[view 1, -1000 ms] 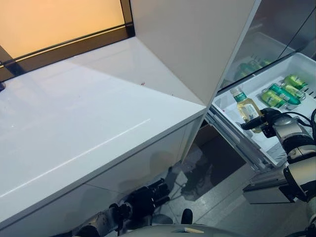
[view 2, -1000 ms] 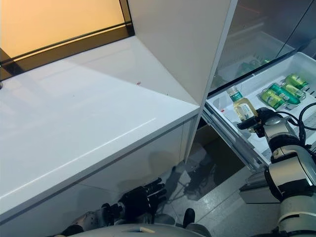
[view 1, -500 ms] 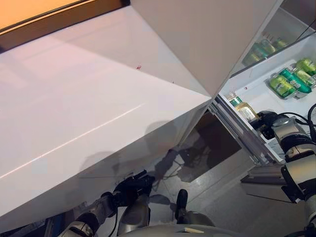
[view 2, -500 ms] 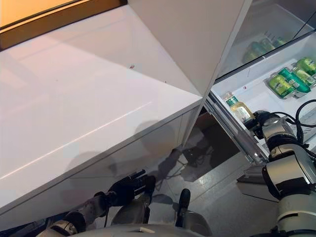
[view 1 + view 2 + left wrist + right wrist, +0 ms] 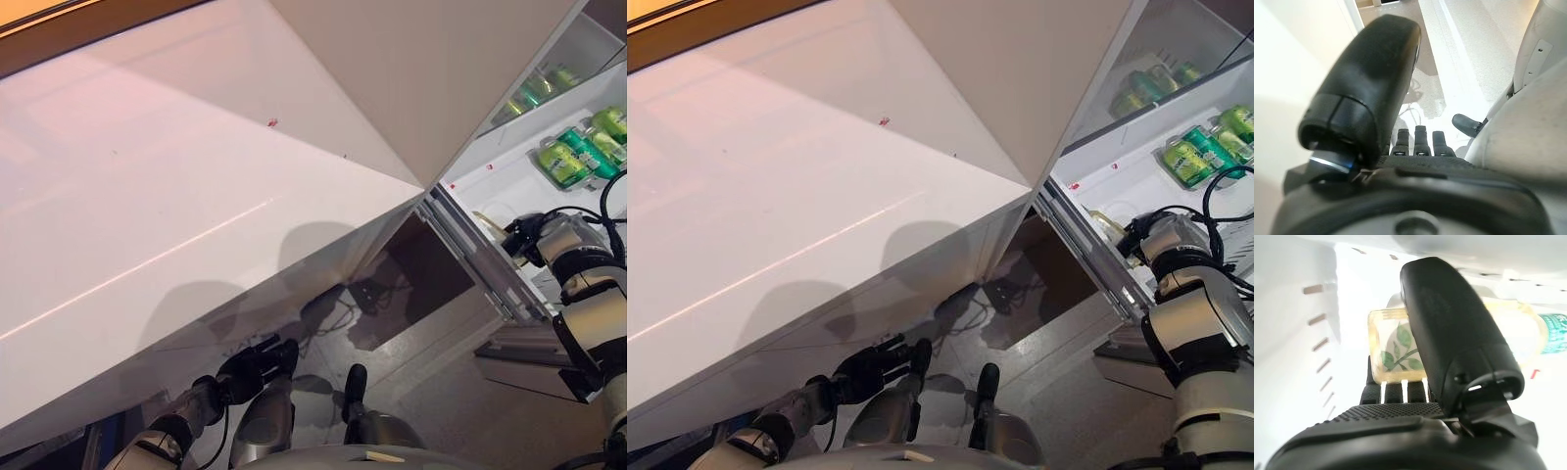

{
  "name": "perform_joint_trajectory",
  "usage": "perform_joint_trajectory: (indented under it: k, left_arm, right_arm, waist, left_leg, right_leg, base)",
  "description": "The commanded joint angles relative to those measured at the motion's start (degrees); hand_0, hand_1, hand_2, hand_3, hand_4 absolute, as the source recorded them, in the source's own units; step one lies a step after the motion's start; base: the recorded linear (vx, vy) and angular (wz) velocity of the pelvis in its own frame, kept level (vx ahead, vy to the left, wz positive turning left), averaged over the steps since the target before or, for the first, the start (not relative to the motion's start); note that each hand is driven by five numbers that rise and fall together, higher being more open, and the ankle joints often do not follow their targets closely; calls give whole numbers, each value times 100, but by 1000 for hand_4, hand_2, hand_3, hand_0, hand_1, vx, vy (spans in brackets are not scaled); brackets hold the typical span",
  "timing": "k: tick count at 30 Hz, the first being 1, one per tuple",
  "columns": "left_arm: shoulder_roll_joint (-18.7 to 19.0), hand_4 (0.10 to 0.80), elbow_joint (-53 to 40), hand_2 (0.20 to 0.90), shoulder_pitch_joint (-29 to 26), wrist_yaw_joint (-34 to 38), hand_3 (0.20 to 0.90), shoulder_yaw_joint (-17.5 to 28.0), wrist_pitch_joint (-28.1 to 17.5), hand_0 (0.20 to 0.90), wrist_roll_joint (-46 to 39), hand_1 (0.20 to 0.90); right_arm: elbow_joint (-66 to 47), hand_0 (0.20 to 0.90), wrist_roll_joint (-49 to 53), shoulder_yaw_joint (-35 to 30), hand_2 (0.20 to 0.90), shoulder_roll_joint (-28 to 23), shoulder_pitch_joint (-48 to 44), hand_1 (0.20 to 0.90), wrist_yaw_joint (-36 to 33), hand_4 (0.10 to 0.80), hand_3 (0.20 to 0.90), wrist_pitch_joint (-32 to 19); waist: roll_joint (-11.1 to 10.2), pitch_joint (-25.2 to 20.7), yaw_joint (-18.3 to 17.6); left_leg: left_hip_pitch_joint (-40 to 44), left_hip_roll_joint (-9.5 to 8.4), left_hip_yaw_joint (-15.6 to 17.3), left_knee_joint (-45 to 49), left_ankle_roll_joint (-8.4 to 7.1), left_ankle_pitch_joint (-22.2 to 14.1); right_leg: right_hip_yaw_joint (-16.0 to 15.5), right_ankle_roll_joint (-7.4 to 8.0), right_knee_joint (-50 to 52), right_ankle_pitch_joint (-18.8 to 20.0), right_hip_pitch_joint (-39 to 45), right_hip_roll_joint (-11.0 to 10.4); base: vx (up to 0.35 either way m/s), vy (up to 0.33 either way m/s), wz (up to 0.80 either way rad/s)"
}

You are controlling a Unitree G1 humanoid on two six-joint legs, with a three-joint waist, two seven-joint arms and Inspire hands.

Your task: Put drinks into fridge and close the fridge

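The fridge's white drawer stands pulled out at the right. My right hand reaches into its near end and is opening around a pale yellow bottle with a green leaf label. The thumb lies across the bottle, which sits low in the drawer and shows faintly beside the hand. Green cans lie further back in the drawer. Their reflections show in the glass above. My left hand hangs low under the counter, its fingers straight and empty.
A wide white counter takes up the left and middle. A tall white panel rises between the counter and the fridge. Below the drawer is a dark gap above grey floor.
The camera has tilted down. My right hand has lowered the bottle from upright above the drawer's edge to deep inside the drawer. My left hand has shifted slightly under the counter.
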Motion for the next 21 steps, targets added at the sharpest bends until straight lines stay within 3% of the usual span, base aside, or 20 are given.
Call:
perform_joint_trajectory:
  k: [1, 6, 10, 14, 18, 21]
  left_arm:
    - [74, 800, 103, 900, -99, -44, 900, -20, -110, 900, 225, 900]
    - [122, 800, 108, 900, 27, -6, 900, 99, -94, 900, 327, 900]
    - [154, 800, 128, 900, 198, 69, 900, 241, -82, 900, 427, 900]
    - [127, 800, 235, 900, 324, 196, 900, 412, -59, 900, 526, 900]
    - [72, 800, 515, 900, 443, 151, 900, 561, -92, 900, 746, 900]
    - [-69, 800, 761, 900, 493, 73, 900, 592, -159, 900, 843, 900]
  right_arm:
    - [-210, 900, 261, 467, 900, -388, -874, 900, -49, 800, 900, -75]
    - [-806, 900, 695, 306, 900, -626, -849, 900, -160, 800, 900, -149]
    - [-1689, 900, 1128, 130, 900, -1104, -739, 900, -350, 800, 900, -160]
    - [-2590, 900, 2121, -280, 900, -1626, -562, 900, -1002, 800, 900, -303]
    - [-3497, 900, 3294, -1371, 900, -1997, 40, 900, -1756, 800, 900, -809]
    - [-3801, 900, 4010, -2493, 900, -1960, 844, 900, -2369, 800, 900, -1488]
  waist:
    - [-200, -197, 76]
    - [-289, -299, -25]
    - [-414, -483, -203]
    - [-518, -740, -420]
    - [-534, -1065, -670]
    - [-455, -1318, -870]
  left_leg:
    - [115, 58, 459, 6, 3, -420]
    - [186, 82, 547, 6, -11, -457]
    - [307, 119, 694, 6, -21, -525]
    - [461, 156, 852, 6, -25, -605]
    - [662, 156, 1026, 6, 2, -732]
    - [835, 126, 1166, 6, 44, -852]
  right_leg:
    - [249, 140, 70, 272, -244, -36]
    - [302, 150, 71, 266, -214, -18]
    - [393, 167, 64, 249, -155, 14]
    - [502, 193, 48, 220, -50, 41]
    - [651, 226, 72, 165, 68, 38]
    - [793, 252, 82, 124, 176, 18]
  base:
    - [0, 0, 0]
    - [7, 13, -2]
    - [21, 44, -9]
    - [42, 57, -16]
    - [67, 84, -31]
    - [85, 104, -20]
